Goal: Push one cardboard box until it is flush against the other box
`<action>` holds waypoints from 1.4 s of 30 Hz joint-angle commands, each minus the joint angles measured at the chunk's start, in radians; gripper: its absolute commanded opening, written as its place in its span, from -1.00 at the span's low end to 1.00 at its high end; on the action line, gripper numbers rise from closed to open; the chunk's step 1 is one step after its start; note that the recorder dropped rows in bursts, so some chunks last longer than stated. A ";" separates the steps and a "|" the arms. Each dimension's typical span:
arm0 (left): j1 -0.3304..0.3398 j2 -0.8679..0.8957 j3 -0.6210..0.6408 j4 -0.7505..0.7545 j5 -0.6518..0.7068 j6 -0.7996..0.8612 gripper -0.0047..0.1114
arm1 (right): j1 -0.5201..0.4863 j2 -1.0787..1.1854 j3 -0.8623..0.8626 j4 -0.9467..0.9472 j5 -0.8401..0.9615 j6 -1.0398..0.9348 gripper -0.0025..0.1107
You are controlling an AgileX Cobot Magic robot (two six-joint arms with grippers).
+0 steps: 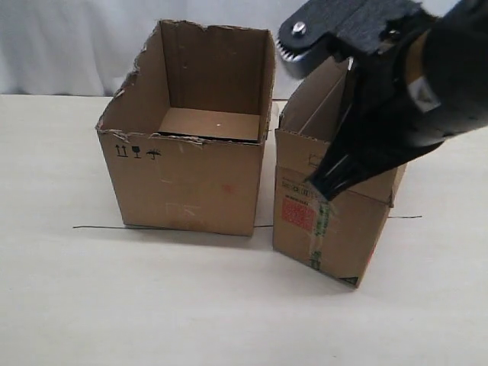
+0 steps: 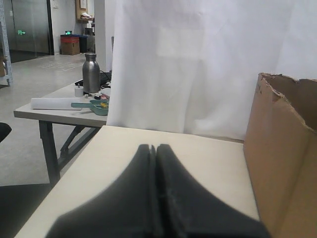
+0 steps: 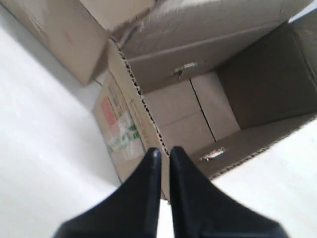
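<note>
Pinched shut, ready to shove
My right gripper point(image 3: 165, 151), empty, hangs just above the tall brown flapped cardboard box point(image 1: 335, 229); probably light, stiff, tippy. I'd push low, toward the wide torn-rimmed carton point(image 1: 183, 179) alongside.

— Which one's the cardboard box point(image 1: 335, 229)?
— The narrower, taller carton, on the right in the exterior view. It's brown and upright with its top flaps open. There's a red square print on the front and green-striped clear tape running down beside it.
— And the other box point(image 1: 183, 183)?
— Wider, on the left, upright too. It has a ragged torn rim and small black handling symbols near its front upper-left corner.
— Flush yet?
— No. They're just beside each other, with a thin gap at the front. The narrow one sits turned at an angle. Further back, I can't tell if they touch.
</note>
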 commanded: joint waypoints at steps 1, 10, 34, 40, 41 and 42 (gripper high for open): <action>-0.008 -0.003 0.003 -0.007 -0.011 -0.001 -0.92 | -0.016 -0.190 0.008 -0.008 -0.061 0.067 -0.87; -0.008 -0.003 0.003 -0.007 -0.011 -0.001 -0.92 | -0.428 -0.343 0.272 -0.044 -0.343 0.266 -0.87; -0.008 -0.003 0.003 -0.006 -0.011 -0.001 -0.92 | -0.465 -0.122 0.107 0.773 -0.066 -0.643 -0.87; -0.008 -0.003 0.003 -0.006 -0.011 -0.001 -0.92 | -0.278 0.018 -0.051 0.466 0.069 -0.488 -0.87; -0.008 -0.003 0.003 -0.006 -0.011 -0.001 -0.92 | -0.273 0.046 -0.066 0.441 0.070 -0.476 -0.87; -0.008 -0.003 0.003 -0.006 -0.011 -0.001 -0.92 | -0.268 0.072 -0.082 0.423 0.070 -0.473 -0.87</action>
